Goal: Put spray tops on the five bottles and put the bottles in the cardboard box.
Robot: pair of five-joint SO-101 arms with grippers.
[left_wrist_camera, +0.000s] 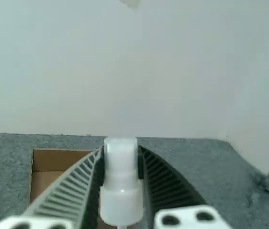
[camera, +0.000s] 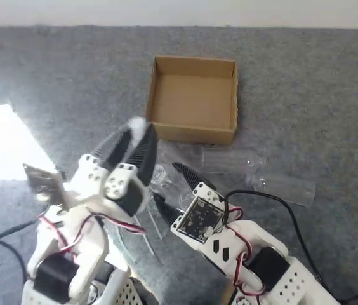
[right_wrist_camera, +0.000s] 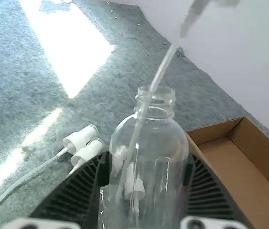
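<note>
Left claw (left_wrist_camera: 120,153) pinches a spray top (left_wrist_camera: 121,191) by its head, tube (right_wrist_camera: 156,83) hanging free so it can feed into a neck from above. Right claw (right_wrist_camera: 148,166) is clamped on a clear bottle (right_wrist_camera: 149,138), mouth turned toward the top to take the tube. The tube is through the neck and seems to run down inside. The cap is clear of the rim, so not seated; I'd call it mid-insertion. Cardboard box (camera: 195,95) sits just beyond both claws, no bottle boxed yet. Spare tops (right_wrist_camera: 83,142) lie on the grey mat (camera: 306,82) beside the right claw, other bottles (camera: 261,171) flat near the box.
</note>
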